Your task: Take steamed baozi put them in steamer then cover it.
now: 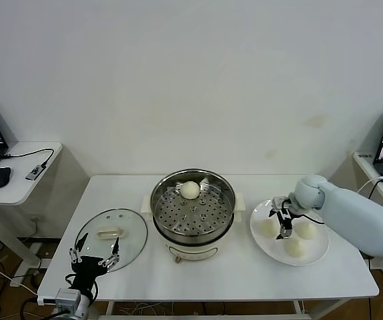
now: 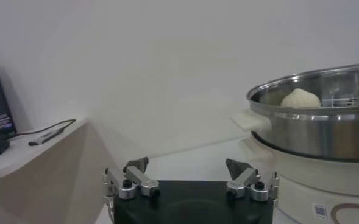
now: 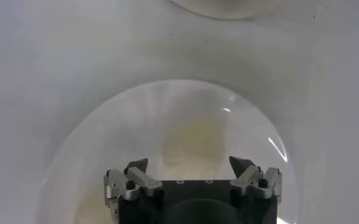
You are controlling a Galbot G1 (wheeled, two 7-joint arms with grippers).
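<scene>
Oddly, no brand or writing can be read; a small square sticker [image 2: 319, 210] on the steamer's cream base is too small to make out. One baozi [image 1: 190, 190] sits on the perforated tray at the back of the steamer [image 1: 193, 212], mid-table. Three more lie on the white plate [image 1: 315, 253] near the table's right edge, partly hidden by the right gripper [image 1: 284, 223], fingers spread just above them. The cover [image 1: 111, 235] lies flat toward the left front corner; the left gripper [image 1: 95, 256], spread wide, hangs at that front edge.
</scene>
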